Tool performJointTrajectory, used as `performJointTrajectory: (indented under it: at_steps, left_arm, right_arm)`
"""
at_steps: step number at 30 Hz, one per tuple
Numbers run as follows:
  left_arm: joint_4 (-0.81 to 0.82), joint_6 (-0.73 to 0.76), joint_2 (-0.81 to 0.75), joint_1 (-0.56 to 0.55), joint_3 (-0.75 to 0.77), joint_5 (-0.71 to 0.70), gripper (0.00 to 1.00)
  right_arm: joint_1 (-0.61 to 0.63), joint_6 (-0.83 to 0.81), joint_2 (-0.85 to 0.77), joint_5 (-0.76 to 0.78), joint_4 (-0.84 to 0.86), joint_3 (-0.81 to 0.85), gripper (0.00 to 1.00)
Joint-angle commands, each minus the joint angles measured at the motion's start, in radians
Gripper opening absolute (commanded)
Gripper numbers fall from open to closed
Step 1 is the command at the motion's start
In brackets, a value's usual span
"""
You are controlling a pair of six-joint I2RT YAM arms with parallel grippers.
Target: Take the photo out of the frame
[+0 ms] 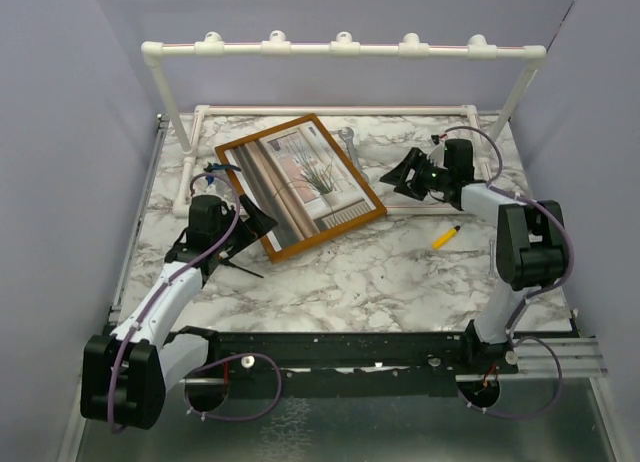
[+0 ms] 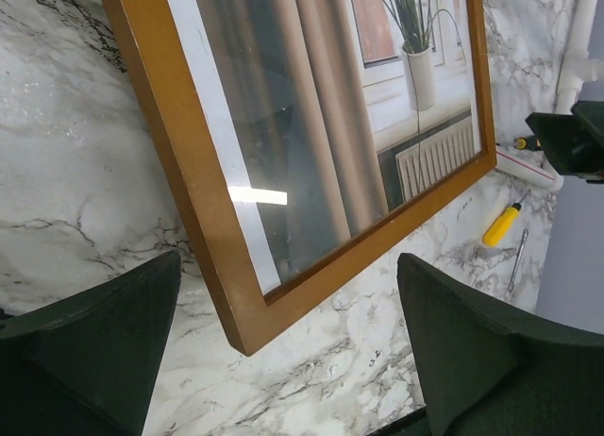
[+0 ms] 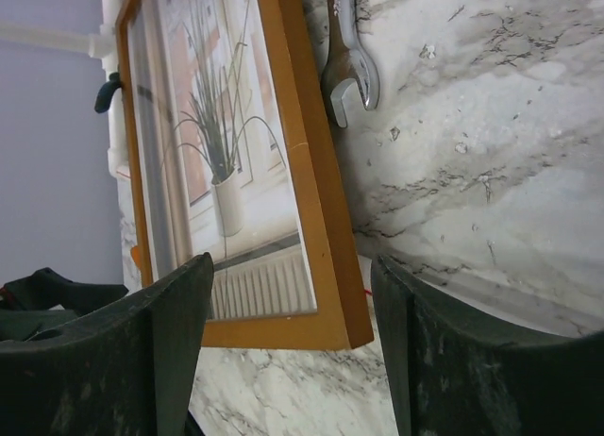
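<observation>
The frame (image 1: 329, 236), with an orange-brown wooden border, lies glass up and turned at an angle on the marble table. The photo (image 1: 300, 182) shows behind the glass: curtains, a window and a plant in a white pot. My left gripper (image 1: 258, 222) is open and empty at the frame's near left corner. In the left wrist view that corner (image 2: 241, 323) lies between the spread fingers (image 2: 85, 351), untouched. My right gripper (image 1: 400, 174) is open and empty just right of the frame. In the right wrist view the frame's corner (image 3: 349, 313) sits between the fingers (image 3: 444, 360).
A white pipe rack (image 1: 340, 48) stands along the back, its base pipes (image 1: 330, 110) on the table. A metal wrench (image 1: 348, 142) lies by the frame's far edge. A yellow-handled tool (image 1: 446, 236) lies at the right. Grey walls close in both sides.
</observation>
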Motion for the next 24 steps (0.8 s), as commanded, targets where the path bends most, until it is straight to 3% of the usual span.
performJointTrajectory:
  at_steps: [1,9,13,20,24]
  left_arm:
    - [0.134,-0.031,0.043,0.004,-0.045,0.062,0.95]
    - [0.228,-0.051,0.13,0.004,-0.069,0.057,0.91]
    - [0.233,-0.036,0.178,0.004,-0.064,0.048,0.89]
    - [0.257,-0.004,0.21,0.005,-0.062,0.041,0.73]
    - [0.259,0.0,0.23,0.005,-0.06,0.039,0.62]
  right_arm:
    - [0.023,-0.033,0.105,-0.058,-0.024,0.081,0.71]
    - [0.067,-0.058,0.289,-0.098,-0.089,0.236,0.71]
    - [0.069,-0.025,0.333,-0.151,-0.044,0.243,0.68]
    - [0.076,0.013,0.377,-0.207,0.012,0.243,0.66]
    - [0.078,0.042,0.38,-0.251,0.049,0.237,0.53]
